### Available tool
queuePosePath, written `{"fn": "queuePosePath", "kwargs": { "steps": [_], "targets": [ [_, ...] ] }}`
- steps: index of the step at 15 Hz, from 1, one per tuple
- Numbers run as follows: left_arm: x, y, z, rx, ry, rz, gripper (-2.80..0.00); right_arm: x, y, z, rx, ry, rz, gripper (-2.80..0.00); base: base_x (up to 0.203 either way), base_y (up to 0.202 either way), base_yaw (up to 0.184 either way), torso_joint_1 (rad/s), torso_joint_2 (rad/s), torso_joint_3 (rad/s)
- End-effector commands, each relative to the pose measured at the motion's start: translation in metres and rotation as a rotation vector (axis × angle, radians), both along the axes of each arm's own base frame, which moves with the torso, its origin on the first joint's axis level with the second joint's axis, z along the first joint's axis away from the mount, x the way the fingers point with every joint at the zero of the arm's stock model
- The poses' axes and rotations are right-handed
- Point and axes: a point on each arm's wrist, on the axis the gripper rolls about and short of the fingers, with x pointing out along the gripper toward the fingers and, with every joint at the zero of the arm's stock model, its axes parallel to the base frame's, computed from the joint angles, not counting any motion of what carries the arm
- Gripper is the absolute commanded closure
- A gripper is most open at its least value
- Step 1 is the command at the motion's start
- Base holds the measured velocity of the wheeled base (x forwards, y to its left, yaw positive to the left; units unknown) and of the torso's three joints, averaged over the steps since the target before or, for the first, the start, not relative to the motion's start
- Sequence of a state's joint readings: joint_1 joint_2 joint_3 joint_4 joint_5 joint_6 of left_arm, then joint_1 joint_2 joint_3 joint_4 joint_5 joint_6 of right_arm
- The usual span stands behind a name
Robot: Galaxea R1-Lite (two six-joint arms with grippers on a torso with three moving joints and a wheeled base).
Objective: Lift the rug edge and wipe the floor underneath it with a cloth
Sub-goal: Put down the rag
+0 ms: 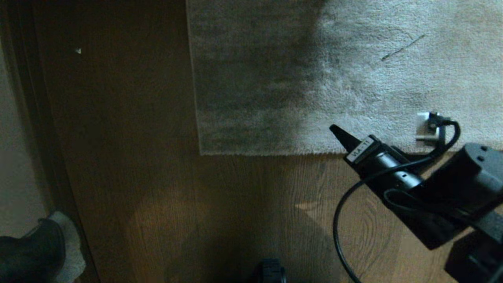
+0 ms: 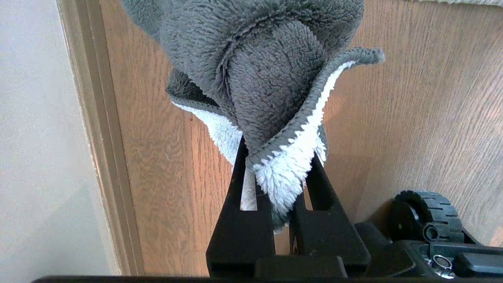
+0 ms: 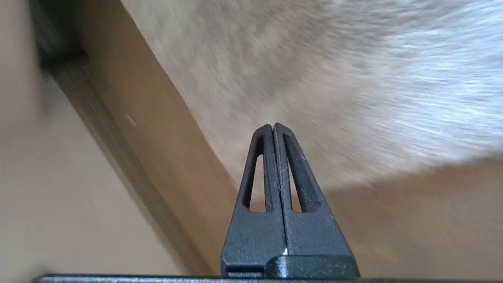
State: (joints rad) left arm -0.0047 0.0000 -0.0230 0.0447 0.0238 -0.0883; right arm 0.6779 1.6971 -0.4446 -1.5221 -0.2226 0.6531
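Observation:
The grey-beige rug (image 1: 314, 78) lies flat on the brown wood floor (image 1: 157, 196), its square corner at the centre of the head view. My right gripper (image 1: 334, 129) is shut and empty, its tip hovering over the rug just inside the near edge. In the right wrist view the shut gripper (image 3: 273, 126) points at the rug (image 3: 334, 78), with floor (image 3: 412, 220) beside it. My left gripper (image 2: 279, 151) is shut on the cloth (image 2: 267, 78), dark grey with a white underside, which bunches over its fingers. The cloth (image 1: 68, 243) shows low at the left of the head view.
A dark baseboard (image 1: 39, 118) and pale wall run along the left. A small white speck (image 1: 78, 50) lies on the floor left of the rug. One of my base wheels (image 2: 426, 216) stands on the floor close to the left gripper.

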Motion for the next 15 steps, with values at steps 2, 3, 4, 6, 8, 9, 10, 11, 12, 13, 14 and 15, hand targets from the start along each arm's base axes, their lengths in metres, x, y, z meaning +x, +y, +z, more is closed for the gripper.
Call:
{"fn": "queuePosePath", "kwargs": {
  "steps": [2,3,4,6,8,9,10,11,12,13,14,15],
  "targets": [
    [0.0,0.0,0.0,-0.001,0.001,0.0,0.0,-0.041,-0.034,-0.001,-0.147,-0.078,-0.06,0.0,0.0,0.0,0.0,0.0,0.0,0.0],
    [0.0,0.0,0.0,-0.001,0.0,0.001,0.0,-0.045,-0.041,-0.007,-0.209,-0.079,-0.103,0.0,0.0,0.0,0.0,0.0,0.0,0.0],
    [0.0,0.0,0.0,-0.001,0.0,-0.001,0.0,-0.044,-0.048,-0.009,-0.247,-0.075,-0.16,0.0,0.0,0.0,0.0,0.0,0.0,0.0],
    [0.0,0.0,0.0,-0.001,0.0,-0.001,0.0,-0.041,-0.067,-0.011,-0.288,-0.067,-0.282,0.0,0.0,0.0,0.0,0.0,0.0,0.0],
    [0.0,0.0,0.0,-0.001,0.0,0.0,0.0,-0.045,-0.089,-0.017,-0.34,-0.044,-0.384,0.0,0.0,0.0,0.0,0.0,0.0,0.0],
    [0.0,0.0,0.0,-0.001,0.0,0.0,0.0,-0.051,-0.1,-0.023,-0.37,-0.02,-0.427,0.0,0.0,0.0,0.0,0.0,0.0,0.0],
    [0.0,0.0,0.0,-0.001,0.0,0.001,0.0,-0.058,-0.111,-0.027,-0.393,-0.001,-0.469,0.0,0.0,0.0,0.0,0.0,0.0,0.0],
    [0.0,0.0,0.0,-0.001,0.001,0.001,0.0,-0.062,-0.119,-0.026,-0.398,-0.005,-0.515,0.0,0.0,0.0,0.0,0.0,0.0,0.0],
    [0.0,0.0,0.0,-0.001,0.001,0.001,0.0,-0.063,-0.129,-0.024,-0.401,-0.003,-0.579,0.0,0.0,0.0,0.0,0.0,0.0,0.0],
    [0.0,0.0,0.0,-0.001,0.001,0.001,0.0,-0.063,-0.136,-0.023,-0.411,-0.001,-0.633,0.0,0.0,0.0,0.0,0.0,0.0,0.0],
    [0.0,0.0,0.0,-0.001,0.0,-0.001,0.0,-0.065,-0.144,-0.022,-0.426,-0.001,-0.684,0.0,0.0,0.0,0.0,0.0,0.0,0.0],
    [0.0,0.0,0.0,-0.001,0.0,-0.001,0.0,-0.066,-0.15,-0.021,-0.436,0.001,-0.731,0.0,0.0,0.0,0.0,0.0,0.0,0.0]
  ]
}}
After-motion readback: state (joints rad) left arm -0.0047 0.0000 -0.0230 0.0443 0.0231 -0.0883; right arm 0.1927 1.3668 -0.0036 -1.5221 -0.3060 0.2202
